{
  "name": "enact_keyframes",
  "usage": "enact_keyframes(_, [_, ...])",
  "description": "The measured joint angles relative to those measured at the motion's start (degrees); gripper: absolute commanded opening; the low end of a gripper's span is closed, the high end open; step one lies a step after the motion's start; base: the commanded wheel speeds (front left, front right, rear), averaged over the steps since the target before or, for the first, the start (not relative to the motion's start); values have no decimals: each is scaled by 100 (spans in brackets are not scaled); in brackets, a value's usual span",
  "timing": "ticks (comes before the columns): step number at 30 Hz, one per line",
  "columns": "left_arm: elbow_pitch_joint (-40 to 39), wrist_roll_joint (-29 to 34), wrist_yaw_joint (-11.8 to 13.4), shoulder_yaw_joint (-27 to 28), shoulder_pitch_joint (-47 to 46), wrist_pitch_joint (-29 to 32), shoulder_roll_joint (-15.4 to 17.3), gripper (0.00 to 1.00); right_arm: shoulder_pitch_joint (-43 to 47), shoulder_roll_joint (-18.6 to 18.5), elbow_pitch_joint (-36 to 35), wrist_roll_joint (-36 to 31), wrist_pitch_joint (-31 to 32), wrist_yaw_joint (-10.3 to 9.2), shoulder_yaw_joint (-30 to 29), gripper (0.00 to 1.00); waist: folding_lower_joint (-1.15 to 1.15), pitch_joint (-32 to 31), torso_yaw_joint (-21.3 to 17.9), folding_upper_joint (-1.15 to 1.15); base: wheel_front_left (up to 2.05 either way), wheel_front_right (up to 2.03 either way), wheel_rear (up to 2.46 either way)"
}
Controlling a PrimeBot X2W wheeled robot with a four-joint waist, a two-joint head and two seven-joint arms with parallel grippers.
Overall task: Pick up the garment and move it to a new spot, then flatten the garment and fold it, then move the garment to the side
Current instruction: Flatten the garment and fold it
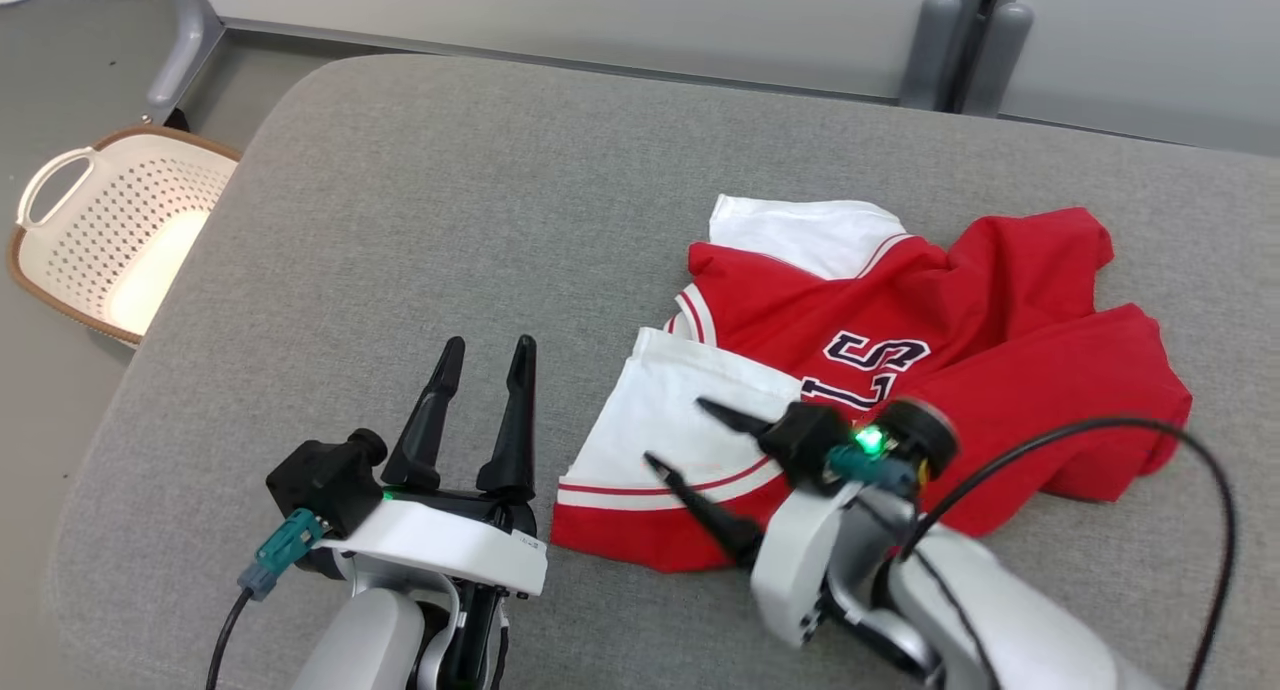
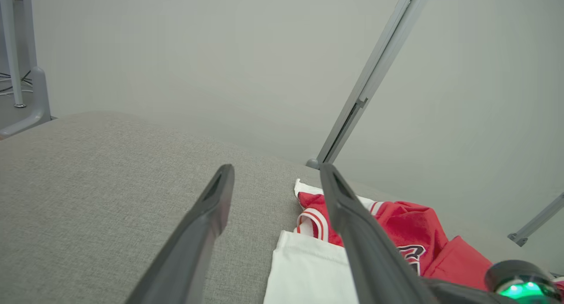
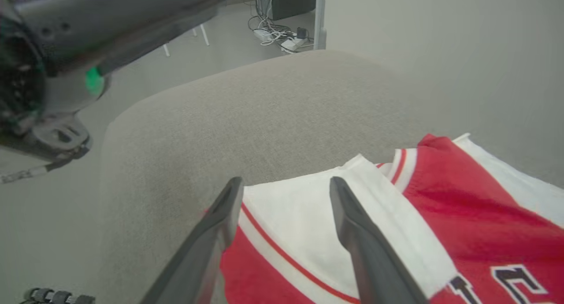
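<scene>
Step in hand: I judge this to be the start of flattening. The shirt (image 1: 1000,300) is down on the counter (image 1: 450,190) but bunched, not spread, and nothing is folded on purpose yet.
Shirt: it lies on the counter's right half, nearer the counter's front edge than its back. The red body is doubled over itself with the black lettering partly buried. One white sleeve (image 1: 670,420) with red-striped trim lies flat toward the counter's middle, and a second white sleeve peeks out toward the counter's back.
Right end effector (image 1: 674,430): released, fingers spread wide, grasping nothing. It hangs over the flat white sleeve with its tips pointing toward the counter's middle. In my right wrist view the sleeve's striped hem sits between my two fingers (image 3: 352,233). I cannot tell whether the tips touch the cloth.
Left end effector (image 1: 488,345): released, fingers apart and empty, over bare counter near its front edge, just beside the sleeve.
Next move: I probably need a pinch on a sleeve hem or a body corner with each arm, then a pull outward across the counter to open the doubled red cloth.
Watch for: taking two layers at once, which would drag the fold along.
</scene>
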Motion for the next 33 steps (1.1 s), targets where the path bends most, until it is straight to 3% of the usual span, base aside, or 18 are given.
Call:
enact_keyframes(10, [-58,73,-69,103,-34,0,0,100,58,-521,-164,-486,-548,-7,-2882,100,0,-81,-588,0,0,0,0])
enact_keyframes(16, [25,142,-93,94,-92,0,-1,100,839,-325,-162,-619,-1047,-7,-4161,100,0,-48,-965,0,0,0,0])
enact_keyframes(20, [157,200,-91,115,-166,0,-2,100,1288,2,-159,-598,-1349,-7,-4695,100,0,29,-1155,0,0,0,0])
enact_keyframes(27, [478,294,-69,119,-313,0,-2,100,1429,180,-170,-678,-1594,-7,-4867,100,0,162,-1334,0,0,0,0])
enact_keyframes(33, [1317,983,314,141,-570,1,9,100,1338,240,-218,-680,-1627,-7,-4929,100,0,204,-1406,0,0,0,0])
